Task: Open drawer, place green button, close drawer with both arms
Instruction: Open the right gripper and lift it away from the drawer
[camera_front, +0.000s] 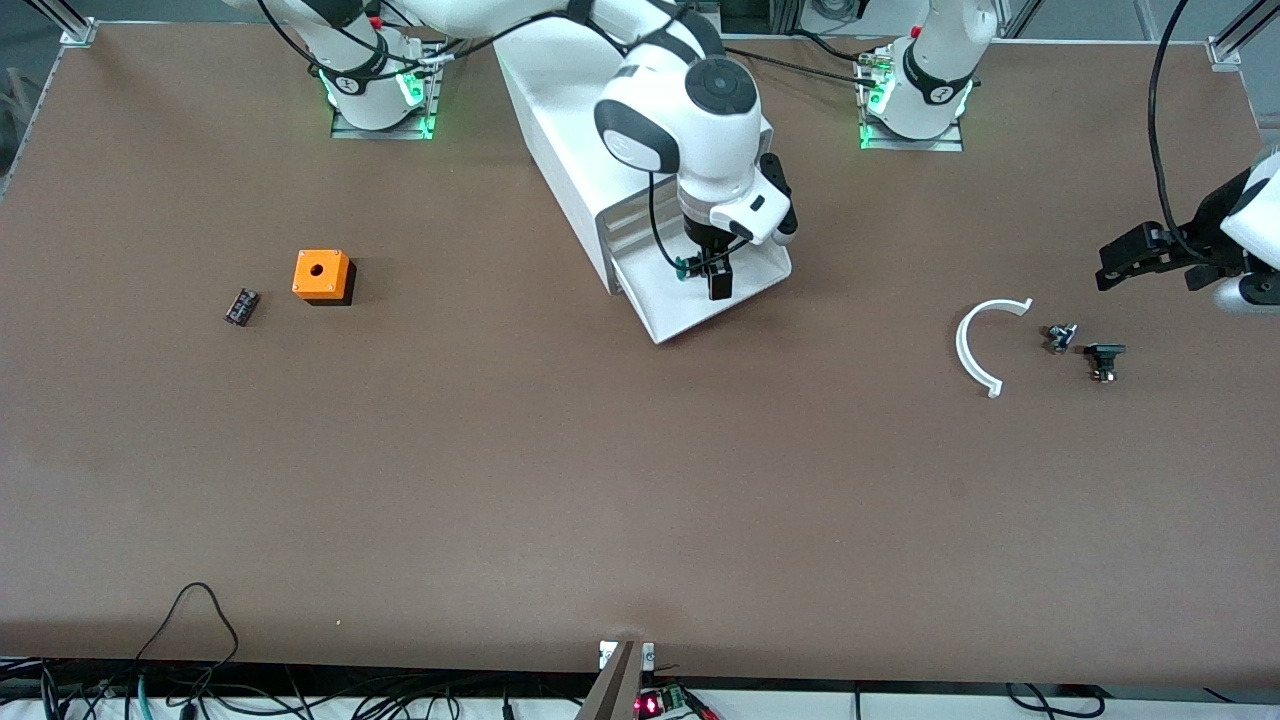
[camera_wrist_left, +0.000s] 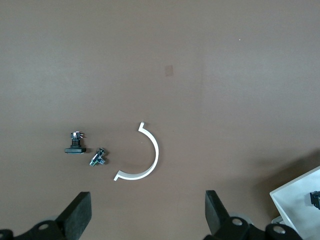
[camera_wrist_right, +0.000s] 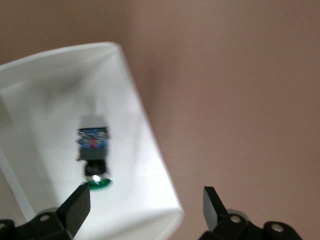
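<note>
Front view: the drawer (camera_front: 700, 300) is seen pulled out at the bottom of the white cabinet (camera_front: 570, 130), with the button (camera_wrist_right: 95, 160) lying inside it, green cap down by one finger of the right gripper (camera_front: 705, 272). That gripper is held over the drawer with its fingers spread, nothing pinched. The left gripper (camera_wrist_left: 145, 212), likewise spread and empty, is held above the white curved piece (camera_front: 978, 345), toward the left arm's end of the table from the drawer.

Button (camera_wrist_right: 95, 162) lies in open drawer (camera_front: 752, 285); right gripper (camera_front: 708, 268) over it. Left gripper (camera_front: 1150, 255) over table's left-arm end.
</note>
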